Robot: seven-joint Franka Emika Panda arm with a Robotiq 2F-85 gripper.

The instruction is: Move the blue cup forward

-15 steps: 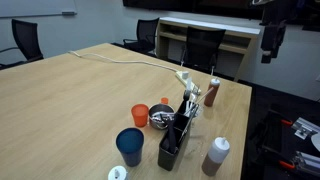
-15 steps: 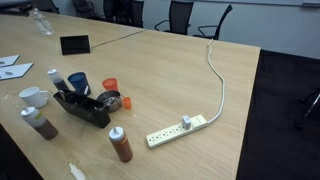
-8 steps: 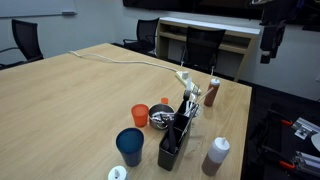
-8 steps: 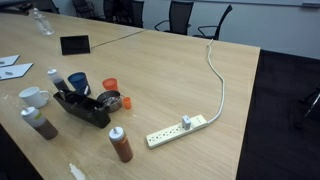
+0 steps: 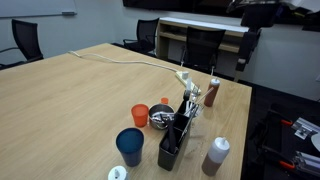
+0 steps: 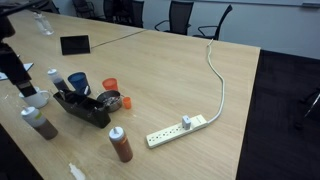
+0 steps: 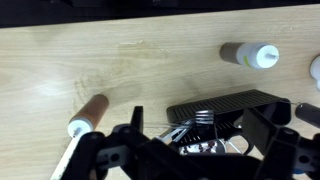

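right, i am holding the gripper (image 5: 244, 60) high at the far right, well apart from the clutter; the claw is standing wide open. the blue cup (image 5: 129, 146) is sitting upright at the near end, just left of the black organizer (image 5: 175, 140), with an orange cup (image 5: 140, 115) just beyond it. i am planning a straight descent on the cup's open left side, pinching one wall and staying off the organizer. counting: one blue cup, two orange cups, one organizer, one power strip (image 5: 185, 78), two brown bottles (image 5: 216, 155) for certain.
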